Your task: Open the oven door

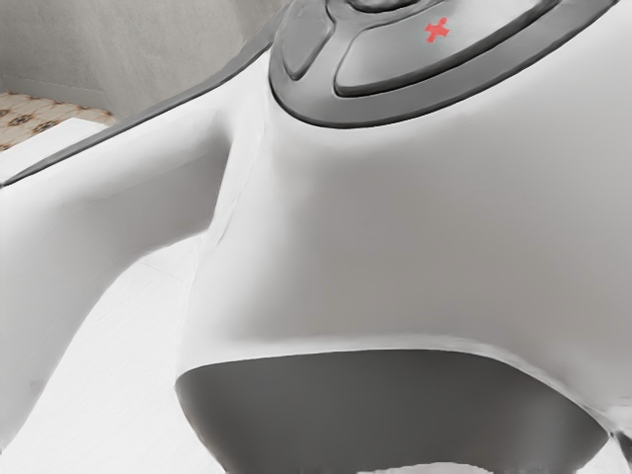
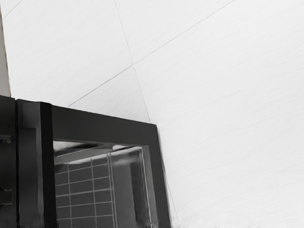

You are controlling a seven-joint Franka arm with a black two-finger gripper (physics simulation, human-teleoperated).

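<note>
Exterior view and wrist view alike leave the claw's state open: I cannot tell whether it is open, closed or gripping anything. Nearest the claw in the exterior view is the arm's thick white casing [image 1: 415, 237], close across the frame, with a dark grey face [image 1: 395, 410] at six o'clock and a grey button pad [image 1: 385, 64] at about one o'clock, marked by a small red cross [image 1: 436, 31]. Under my hand, the wrist view has the oven [image 2: 7, 166] with its black-framed door [image 2: 104, 124]. Take the door's window [image 2: 126, 185] as a dial, the upright dark bar [image 2: 46, 166] at nine o'clock: past that bar, also towards nine, a thin seam parts door and oven body. Behind the glass is a wire grid [image 2: 81, 183]. White tiling [image 2: 218, 109] spreads beyond the frame from twelve round to three o'clock, crossed by fine joints. Farther out, the exterior view has a grey wall [image 1: 148, 49] around eleven o'clock and a patterned brown floor [image 1: 35, 111] at ten.
</note>
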